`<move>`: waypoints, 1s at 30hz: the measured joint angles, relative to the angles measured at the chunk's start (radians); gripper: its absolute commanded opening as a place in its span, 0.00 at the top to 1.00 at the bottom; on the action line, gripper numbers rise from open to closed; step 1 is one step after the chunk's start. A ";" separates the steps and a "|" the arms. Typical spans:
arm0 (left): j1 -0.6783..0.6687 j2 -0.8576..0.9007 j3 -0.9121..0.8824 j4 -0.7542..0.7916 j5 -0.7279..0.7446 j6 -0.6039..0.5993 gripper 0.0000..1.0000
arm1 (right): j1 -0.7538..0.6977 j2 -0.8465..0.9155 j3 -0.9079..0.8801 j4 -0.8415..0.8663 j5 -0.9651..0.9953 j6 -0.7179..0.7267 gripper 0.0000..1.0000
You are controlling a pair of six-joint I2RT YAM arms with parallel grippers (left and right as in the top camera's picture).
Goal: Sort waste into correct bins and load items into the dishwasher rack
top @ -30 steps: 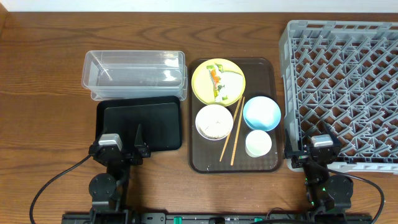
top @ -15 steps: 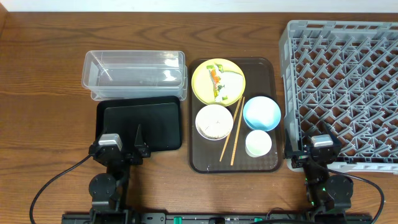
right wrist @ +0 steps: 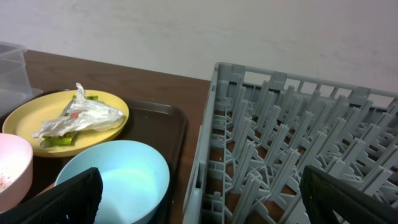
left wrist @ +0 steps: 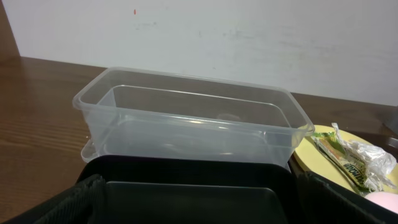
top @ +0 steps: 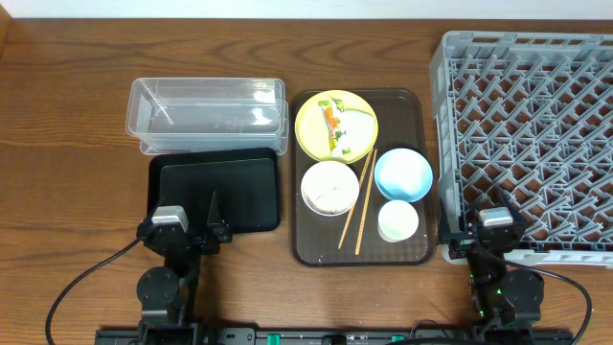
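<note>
We are looking at a dark brown wooden table [top: 67,144], its grain running from side to side across the overhead view. Soft, even light is falling on it, giving the wood a mild sheen. Beyond the far edge a plain off-white wall [left wrist: 249,37] is standing, and we are noticing faint grey scuffs and one tiny reddish speck on it.

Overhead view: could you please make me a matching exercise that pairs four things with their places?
Things:
1. yellow plate
2. light blue bowl
3. small white cup
4. clear tub

Places:
A. brown tray, front right corner
B. on the table, behind the black tray
C. brown tray's far end, wrapper on it
D. brown tray's right side, just behind the cup

Pairs: 1-C, 2-D, 3-A, 4-B.
</note>
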 measured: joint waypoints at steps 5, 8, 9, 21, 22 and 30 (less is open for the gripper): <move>0.000 0.000 0.000 0.000 0.000 0.000 0.00 | 0.000 0.000 0.000 0.000 0.000 0.000 0.01; 0.000 0.000 0.000 0.000 0.001 0.000 0.00 | 0.000 0.000 0.000 0.000 0.000 0.001 0.01; 0.000 0.000 0.000 0.000 0.004 0.000 0.00 | 0.000 0.000 0.000 0.000 0.000 0.001 0.01; 0.000 0.000 0.000 0.000 0.007 0.000 0.00 | 0.000 0.000 0.000 0.000 0.000 0.001 0.01; 0.000 0.000 0.000 0.000 0.007 0.000 0.00 | 0.000 0.000 0.000 0.000 0.000 0.003 0.01; 0.000 0.003 0.008 -0.013 0.024 -0.051 0.00 | 0.000 0.000 0.006 -0.024 0.032 0.085 0.01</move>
